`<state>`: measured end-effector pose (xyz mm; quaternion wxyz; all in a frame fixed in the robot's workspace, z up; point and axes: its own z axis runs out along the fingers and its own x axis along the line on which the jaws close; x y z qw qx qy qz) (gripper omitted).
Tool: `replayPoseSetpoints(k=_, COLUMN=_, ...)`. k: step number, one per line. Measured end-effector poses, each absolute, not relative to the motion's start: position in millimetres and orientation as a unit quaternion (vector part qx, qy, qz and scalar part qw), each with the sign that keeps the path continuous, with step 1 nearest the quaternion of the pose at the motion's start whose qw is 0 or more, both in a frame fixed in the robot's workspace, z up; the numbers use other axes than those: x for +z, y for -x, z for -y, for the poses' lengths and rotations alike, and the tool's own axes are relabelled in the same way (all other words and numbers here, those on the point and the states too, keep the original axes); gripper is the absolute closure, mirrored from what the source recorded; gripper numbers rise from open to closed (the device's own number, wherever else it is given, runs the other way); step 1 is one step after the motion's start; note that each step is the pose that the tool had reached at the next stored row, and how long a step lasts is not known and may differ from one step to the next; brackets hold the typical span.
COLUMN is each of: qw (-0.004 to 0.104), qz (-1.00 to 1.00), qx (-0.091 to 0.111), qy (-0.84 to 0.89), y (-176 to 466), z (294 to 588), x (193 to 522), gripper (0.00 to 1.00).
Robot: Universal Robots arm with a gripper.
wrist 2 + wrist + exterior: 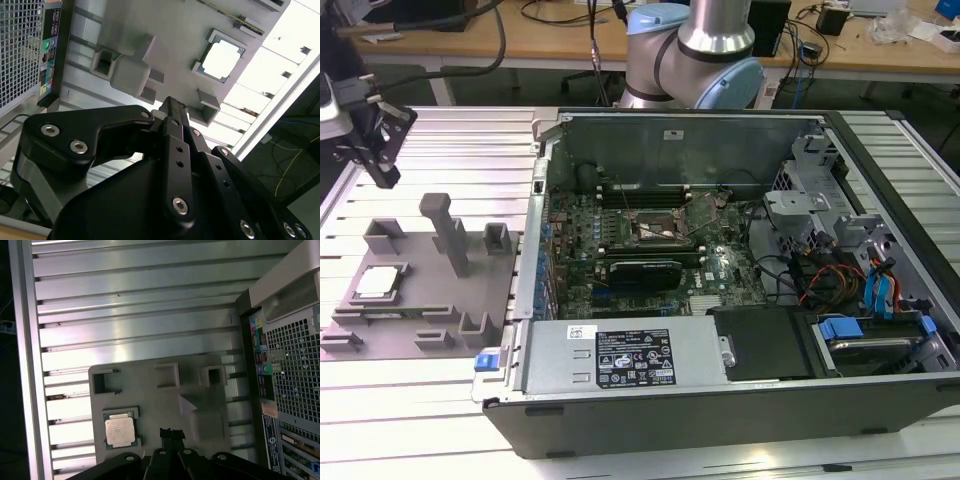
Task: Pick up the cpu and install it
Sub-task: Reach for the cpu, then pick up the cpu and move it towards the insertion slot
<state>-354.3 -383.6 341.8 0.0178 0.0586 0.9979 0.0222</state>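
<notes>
Holds the gripper pressed together and empty, up above the slatted table at the exterior view's left, near the grey fixture plate. Finds the cpu lying flat, silvery top up, in a shallow nest on that plate, well apart from the gripper. Places the open computer case just beside the plate, toward the exterior view's right, with its motherboard exposed.
</notes>
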Motion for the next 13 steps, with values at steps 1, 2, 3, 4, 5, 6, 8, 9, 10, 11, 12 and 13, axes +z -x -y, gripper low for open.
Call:
replayPoseSetpoints(k=1, qw=0.018, qz=-0.998, qx=0.022, qy=-0.059, y=354.2, z=383.7, x=337.4, gripper=0.89)
replayPoseSetpoints(k=2, qw=0.018, qz=-0.998, qx=0.022, qy=-0.059, y=354.2, z=383.7, x=335.4, gripper=0.89)
replayPoseSetpoints(k=3, qw=0.018, qz=-0.998, qx=0.022, qy=-0.059, y=354.2, z=383.8, x=333.6, gripper=0.89)
replayPoseSetpoints(k=4, qw=0.018, qz=-0.998, qx=0.022, qy=-0.059, y=354.8, z=383.8, x=330.5, gripper=0.89)
replayPoseSetpoints(k=5, qw=0.018, qz=-0.998, qx=0.022, qy=-0.059, y=362.1, z=383.8, x=328.2, gripper=0.89)
replayPoseSetpoints(k=6, qw=0.018, qz=-0.998, qx=0.022, qy=-0.059, y=369.2, z=383.8, x=325.8, gripper=0.89)
replayPoseSetpoints(k=8, qw=0.018, qz=-0.998, qx=0.022, qy=-0.059, y=372.4, z=383.8, x=322.3, gripper=0.89)
replayPoseSetpoints(k=9, qw=0.018, qz=-0.998, qx=0.022, qy=-0.059, y=372.8, z=383.8, x=321.7, gripper=0.89)
replayPoseSetpoints(k=10, qw=0.018, qz=-0.998, qx=0.022, qy=-0.059, y=372.8, z=383.8, x=321.7, gripper=0.89)
replayPoseSetpoints(k=11, qw=0.018, qz=-0.998, qx=0.022, qy=-0.059, y=372.9, z=383.8, x=321.6, gripper=0.89)
replayPoseSetpoints(k=12, qw=0.018, qz=-0.998, qx=0.022, qy=-0.059, y=372.9, z=383.8, x=321.4, gripper=0.89)
replayPoseSetpoints(k=13, qw=0.018, qz=-0.998, qx=0.022, qy=-0.059, y=372.9, z=383.8, x=321.4, gripper=0.89)
